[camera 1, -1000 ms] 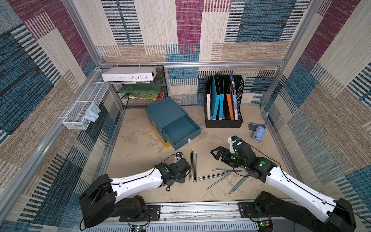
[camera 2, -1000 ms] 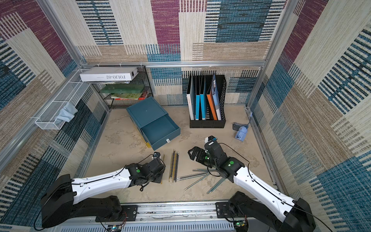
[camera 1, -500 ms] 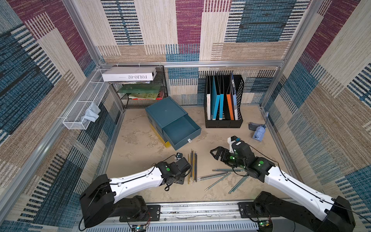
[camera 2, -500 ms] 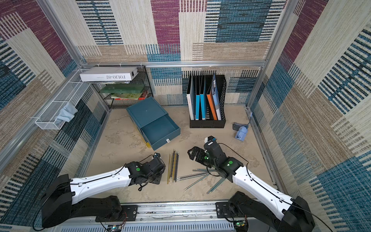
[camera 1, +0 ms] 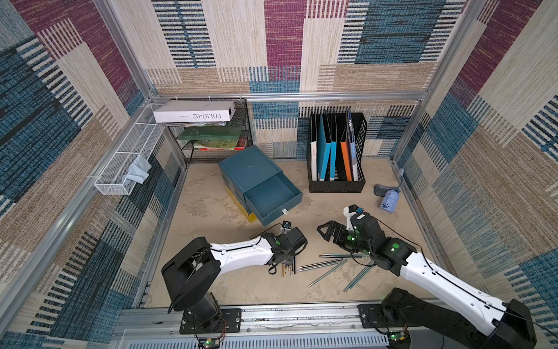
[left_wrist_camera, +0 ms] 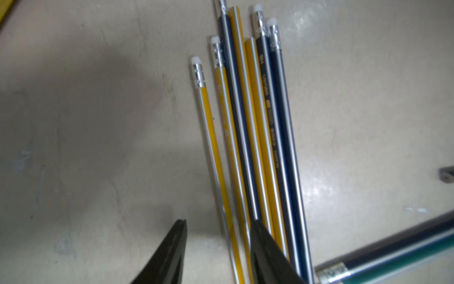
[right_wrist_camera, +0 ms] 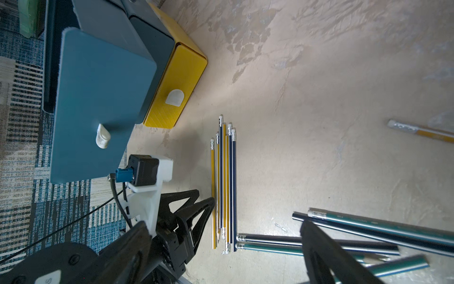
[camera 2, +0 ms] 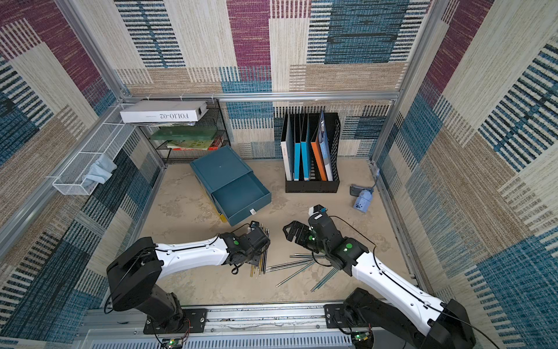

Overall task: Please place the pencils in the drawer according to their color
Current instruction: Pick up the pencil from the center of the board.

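The left gripper (left_wrist_camera: 217, 223) stands half-parted and grasps nothing. Two yellow pencils (left_wrist_camera: 227, 233) show in the gap between its black fingers (left_wrist_camera: 172, 253). They belong to a tidy row of seven eraser-tipped pencils (left_wrist_camera: 248, 123) on the beige tabletop (camera 1: 211, 217): four yellow, three dark navy. Toward the right gripper (camera 1: 324, 232), whose jaws are spread wide and bare, lies a loose scatter of teal and dark pencils (right_wrist_camera: 368, 222), too overlapped to count. A fifth yellow pencil (right_wrist_camera: 422, 132) lies apart. Beyond the left gripper sits the teal plastic cabinet (camera 1: 250, 169) of three drawers. Its top teal drawer (camera 1: 268, 193) is pulled out, with every visible pencil outside it. Beyond the right gripper, a black mesh file holder (camera 1: 360, 142) holds five upright folders (camera 1: 324, 151).
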Robot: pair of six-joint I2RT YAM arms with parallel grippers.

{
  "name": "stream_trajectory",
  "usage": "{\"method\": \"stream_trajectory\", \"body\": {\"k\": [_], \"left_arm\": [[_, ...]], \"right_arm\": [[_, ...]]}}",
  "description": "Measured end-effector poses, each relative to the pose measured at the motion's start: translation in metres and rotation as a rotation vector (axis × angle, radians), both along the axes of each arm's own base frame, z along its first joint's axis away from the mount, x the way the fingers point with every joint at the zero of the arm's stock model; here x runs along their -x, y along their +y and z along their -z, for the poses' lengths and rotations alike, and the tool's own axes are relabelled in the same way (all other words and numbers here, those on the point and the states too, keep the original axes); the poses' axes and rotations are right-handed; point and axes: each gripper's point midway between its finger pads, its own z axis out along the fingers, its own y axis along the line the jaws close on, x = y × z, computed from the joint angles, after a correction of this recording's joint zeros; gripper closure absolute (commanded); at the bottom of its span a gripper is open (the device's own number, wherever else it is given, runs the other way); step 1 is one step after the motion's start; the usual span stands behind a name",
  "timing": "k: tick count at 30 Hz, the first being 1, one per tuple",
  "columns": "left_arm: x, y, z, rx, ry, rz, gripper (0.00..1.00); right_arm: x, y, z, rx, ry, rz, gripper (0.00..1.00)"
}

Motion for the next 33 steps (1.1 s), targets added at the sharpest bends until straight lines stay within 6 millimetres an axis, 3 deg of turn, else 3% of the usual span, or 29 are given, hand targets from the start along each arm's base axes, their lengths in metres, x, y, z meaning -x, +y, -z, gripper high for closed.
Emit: {"method": "stream_trajectory", "body": {"k": [12,22,28,33], "left_arm": [[-0.01,0.011,0.007,-0.012,-0.021,-0.042,0.58],[-0.017,0.004,0.016,0.009,-0.024,-0.037,0.59],[-0.025,-0.003,0.018,0.022,-0.039,-0.046,0.71],[-0.027,-0.002,0.02,0.023,-0.046,-0.061,0.75]], "right_arm": [[0.001,-0.001,0.004,0.014,0.008,-0.004,0.01],[0.001,-0.001,0.005,0.016,0.008,-0.004,0.01],[0.001,-0.001,0.004,0.016,0.008,-0.004,0.01],[0.001,-0.002,0.002,0.011,0.002,-0.003,0.01]]}}
